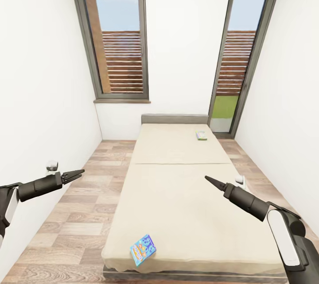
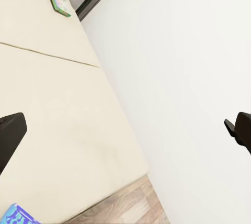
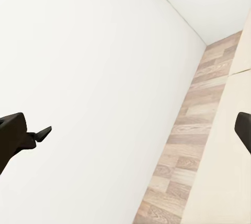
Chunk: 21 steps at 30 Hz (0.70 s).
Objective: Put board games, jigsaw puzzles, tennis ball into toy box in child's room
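Note:
The bed (image 1: pixel 177 195) with its beige mattress runs away from me down the middle of the room. A small blue board game (image 1: pixel 142 249) lies at its near edge, also in the left wrist view (image 2: pixel 18 216). A white-blue board game with a green edge (image 1: pixel 201 136) rests near the headboard on the right, and it shows in the left wrist view too (image 2: pixel 60 3). My left gripper (image 1: pixel 82 171) hangs open over the floor left of the bed. My right gripper (image 1: pixel 207 178) is open above the mattress's right half. Both are empty. The table, toy box, jigsaw puzzles and tennis ball are out of view.
White walls close in on both sides, with two tall windows (image 1: pixel 117 36) in the far wall. Strips of wooden floor (image 1: pixel 79 213) run along each side of the bed. A small white piece sits on my left wrist, another (image 1: pixel 239 181) on my right.

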### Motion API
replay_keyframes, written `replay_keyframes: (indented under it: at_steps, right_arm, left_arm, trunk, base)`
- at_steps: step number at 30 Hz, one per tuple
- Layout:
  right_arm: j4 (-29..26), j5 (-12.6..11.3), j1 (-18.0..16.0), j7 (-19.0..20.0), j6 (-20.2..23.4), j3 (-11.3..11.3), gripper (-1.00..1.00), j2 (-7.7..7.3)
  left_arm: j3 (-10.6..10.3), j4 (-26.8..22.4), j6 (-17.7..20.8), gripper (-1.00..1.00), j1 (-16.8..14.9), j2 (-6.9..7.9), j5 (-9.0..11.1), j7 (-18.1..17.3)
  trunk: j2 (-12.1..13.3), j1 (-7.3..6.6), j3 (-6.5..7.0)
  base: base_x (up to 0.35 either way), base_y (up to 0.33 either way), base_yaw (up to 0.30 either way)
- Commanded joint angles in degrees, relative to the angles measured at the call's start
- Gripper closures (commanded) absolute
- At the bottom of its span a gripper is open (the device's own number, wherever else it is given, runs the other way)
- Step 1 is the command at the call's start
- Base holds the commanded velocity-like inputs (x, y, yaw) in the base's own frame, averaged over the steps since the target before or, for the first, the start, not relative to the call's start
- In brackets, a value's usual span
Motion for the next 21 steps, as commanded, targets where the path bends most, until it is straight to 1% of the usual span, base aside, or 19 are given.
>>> replay_keyframes:
  at_steps: [1,8,21]
  right_arm:
    - [0.0,-0.1,-0.1,0.1,0.3,-0.1,-1.00,0.01]
    - [0.0,-0.1,-0.1,0.1,0.1,0.0,-1.00,0.17]
    - [0.0,-0.1,-0.1,0.0,-0.5,0.0,-1.00,0.13]
  left_arm:
    - [0.0,0.0,0.6,-1.00,-0.1,-0.01,0.1,-0.2]
    - [0.0,0.0,0.6,-1.00,-0.1,0.18,0.1,-0.2]
    - [0.0,0.0,0.6,-1.00,-0.1,0.10,0.1,-0.2]
  trunk:
    - [-0.1,0.04,-0.03]
    - [-0.1,0.04,0.63]
    - [-0.1,0.04,1.87]
  base:
    - [0.000,0.000,0.000]
    - [0.000,0.000,0.000]
    - [0.000,0.000,0.000]
